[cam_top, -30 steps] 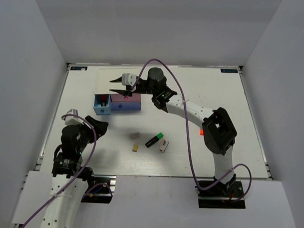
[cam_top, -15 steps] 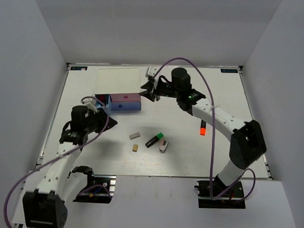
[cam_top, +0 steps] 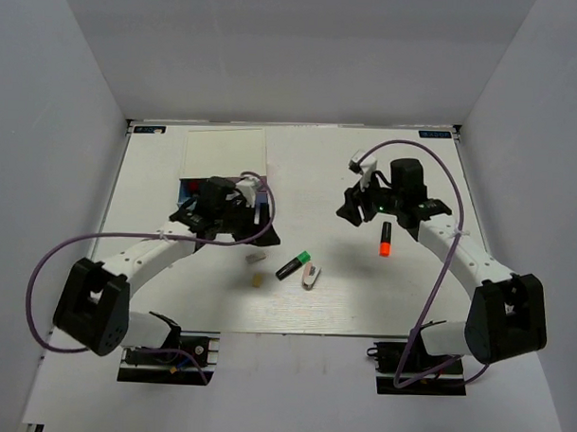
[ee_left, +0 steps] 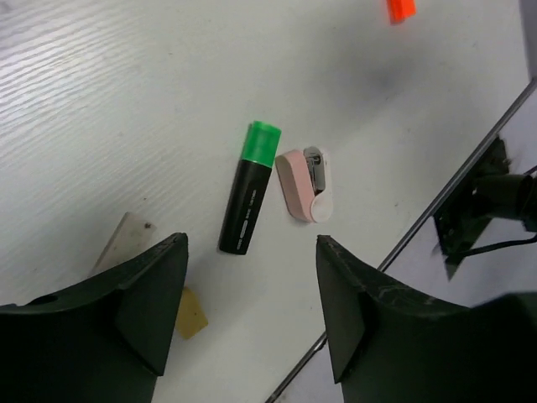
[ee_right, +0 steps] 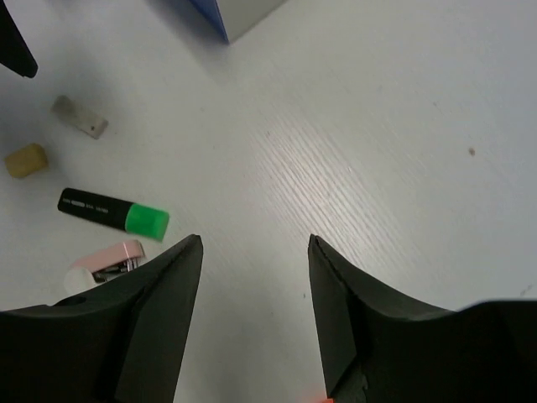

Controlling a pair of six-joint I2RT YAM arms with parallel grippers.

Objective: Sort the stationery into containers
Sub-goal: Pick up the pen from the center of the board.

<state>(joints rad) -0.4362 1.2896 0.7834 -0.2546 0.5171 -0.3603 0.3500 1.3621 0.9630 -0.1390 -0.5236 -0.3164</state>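
The box of drawers (cam_top: 262, 210) stands left of centre, mostly hidden under my left gripper (cam_top: 246, 213), which is open and empty above it. In the left wrist view the open left gripper (ee_left: 252, 252) looks down on the green-ended marker (ee_left: 250, 186), the white-pink oblong piece (ee_left: 304, 183), a tan eraser (ee_left: 191, 312) and a grey-white eraser (ee_left: 122, 239). My right gripper (cam_top: 348, 210) is open and empty, up and left of the orange-red marker (cam_top: 385, 240). The right wrist view shows the right gripper (ee_right: 254, 248) open over bare table, with the box corner (ee_right: 239, 13) at the top.
The green marker (cam_top: 293, 265), white-pink piece (cam_top: 311, 276), grey eraser (cam_top: 257, 258) and tan eraser (cam_top: 256, 280) lie close together near the table's front middle. White walls enclose the table on three sides. Purple cables trail from both arms.
My left arm has swung from the front left to over the box of drawers. My right gripper has drawn back from the box to the right, toward the orange-red marker.
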